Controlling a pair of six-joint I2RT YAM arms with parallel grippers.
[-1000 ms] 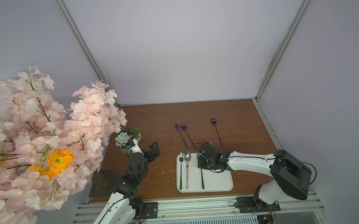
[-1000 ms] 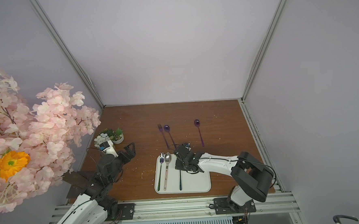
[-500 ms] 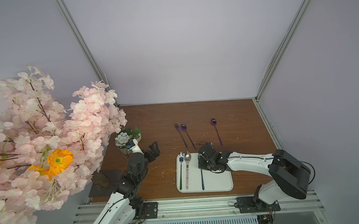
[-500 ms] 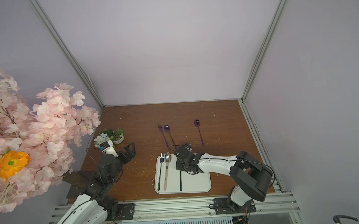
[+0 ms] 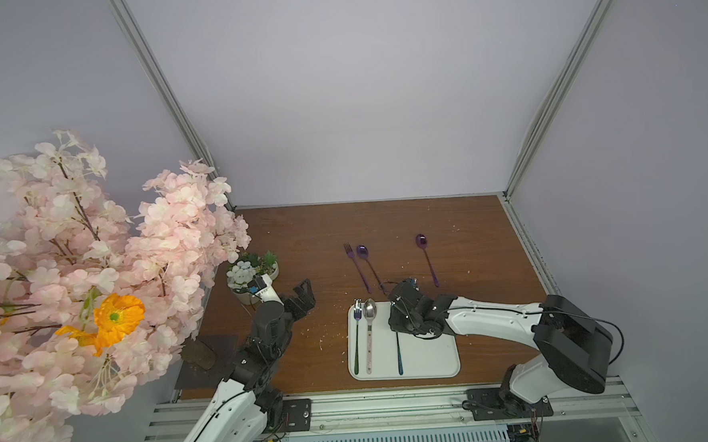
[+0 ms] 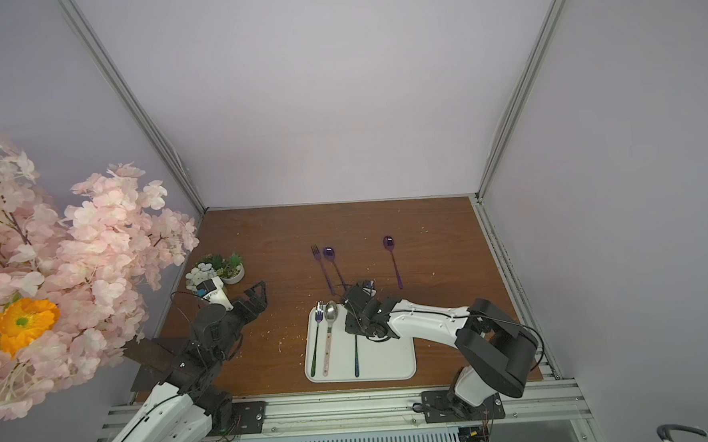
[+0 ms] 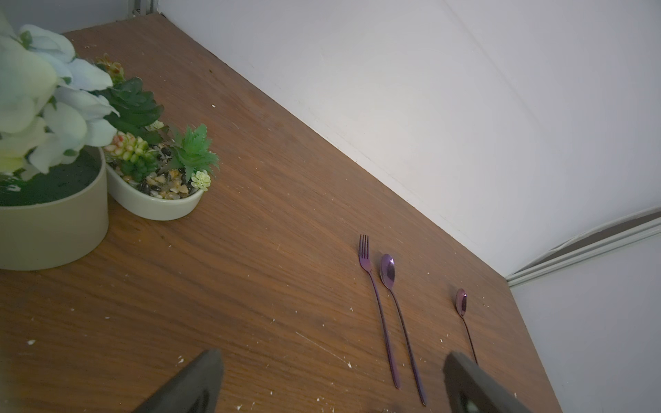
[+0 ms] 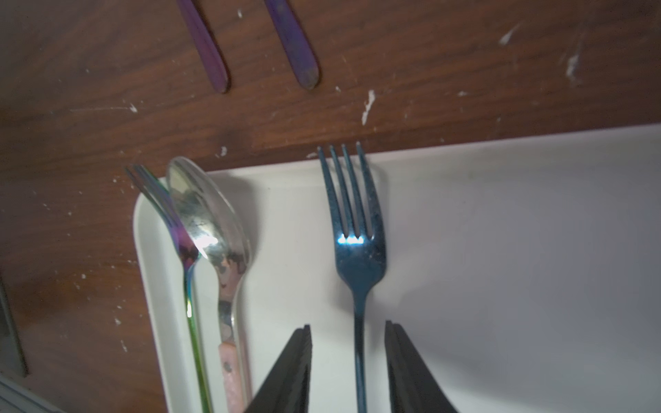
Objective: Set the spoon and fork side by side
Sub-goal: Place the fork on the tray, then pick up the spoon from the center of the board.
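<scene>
On the white tray (image 5: 434, 359) (image 6: 389, 361) (image 8: 500, 250) lie three pieces, handles toward the front. An iridescent fork (image 5: 357, 309) (image 8: 179, 236) and a silver spoon (image 5: 369, 310) (image 6: 330, 310) (image 8: 207, 214) with a pink handle touch at the tray's left edge. A blue fork (image 5: 399, 352) (image 6: 356, 355) (image 8: 359, 257) lies parallel to them, a gap to the right. My right gripper (image 8: 347, 327) (image 5: 397, 328) is open and straddles the blue fork's handle, with daylight on both sides. My left gripper (image 7: 331, 357) (image 5: 304, 293) hangs open and empty over bare table, left of the tray.
Beyond the tray, a purple fork (image 5: 357, 267) (image 7: 375, 296) and purple spoon (image 5: 370, 267) (image 7: 388, 268) lie side by side on the wood; another purple spoon (image 5: 426, 260) lies further right. Two plant pots (image 5: 253, 273) and pink blossom branches (image 5: 98, 285) crowd the left.
My right gripper's fingers have parted from the blue fork's handle, and the fork rests on the tray. Neither arm has shifted noticeably.
</scene>
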